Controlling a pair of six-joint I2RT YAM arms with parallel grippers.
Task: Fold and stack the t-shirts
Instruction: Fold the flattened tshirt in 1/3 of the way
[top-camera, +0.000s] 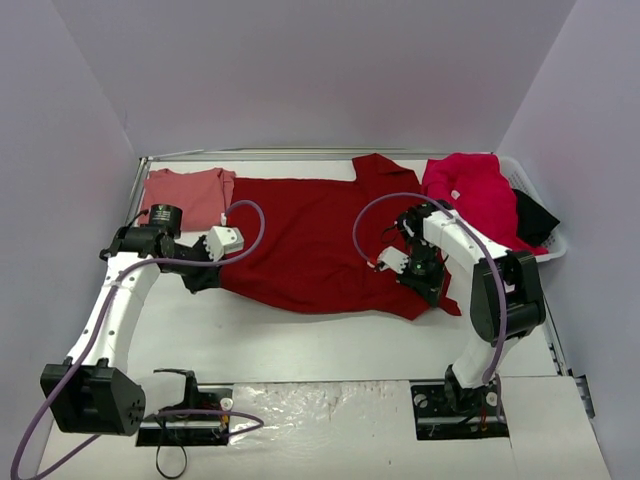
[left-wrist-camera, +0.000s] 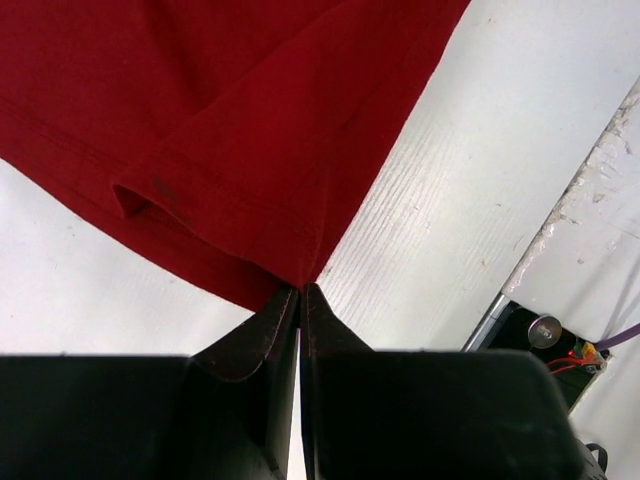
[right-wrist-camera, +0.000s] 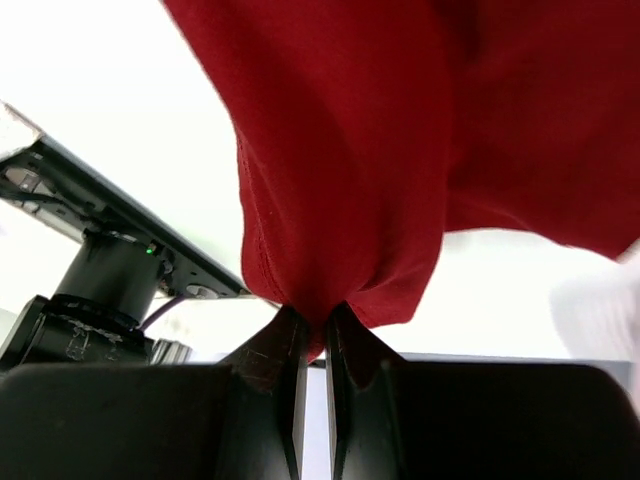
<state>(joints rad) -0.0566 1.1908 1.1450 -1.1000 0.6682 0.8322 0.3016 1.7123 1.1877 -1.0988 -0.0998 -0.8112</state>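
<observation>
**Two grips on one dark crimson t-shirt (top-camera: 320, 235)**

Spread wide across the middle of the white table (top-camera: 330, 345): soft matte knit, stitched hems, rumpled along the 6 o'clock edge. Pinched at the 8 o'clock hem corner between the tightly closed black tips of the left gripper (left-wrist-camera: 301, 290). Gathered at 4 o'clock into a rounded, drooping bunch, clamped by the right gripper (right-wrist-camera: 315, 312). Folded into a flat rectangle at 10 o'clock, the salmon-pink t-shirt (top-camera: 185, 195). Heaped loosely at 2 o'clock in a white plastic basket (top-camera: 548, 245), the raspberry t-shirt (top-camera: 475, 195)
</observation>
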